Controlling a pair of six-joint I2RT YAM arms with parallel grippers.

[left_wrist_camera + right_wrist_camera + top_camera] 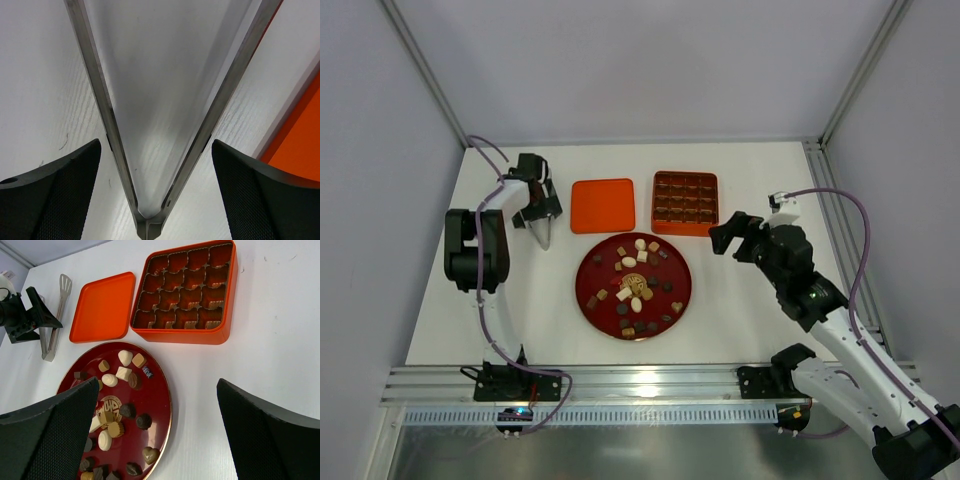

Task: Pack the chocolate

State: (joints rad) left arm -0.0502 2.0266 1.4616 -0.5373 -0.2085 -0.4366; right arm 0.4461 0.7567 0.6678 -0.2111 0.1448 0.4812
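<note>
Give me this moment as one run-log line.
left gripper: open astride tongs | right gripper: open, empty | chocolate: on plate | box: empty, lid beside

No readable text, gold emblem on plate illegible

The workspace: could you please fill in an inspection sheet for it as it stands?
Surface: white table, no spills seen.
Job's things: chocolates all on the dark-red plate; orange box open, compartments empty; lid beside it.
Clutter: metal tongs left of the lid.
Pincers: left pincer open, straddling the tongs, not touching; right pincer open, empty.
Cables: purple cables along both arms, none over the plate.
Surroundings: white walls; aluminium rail at near edge.
</note>
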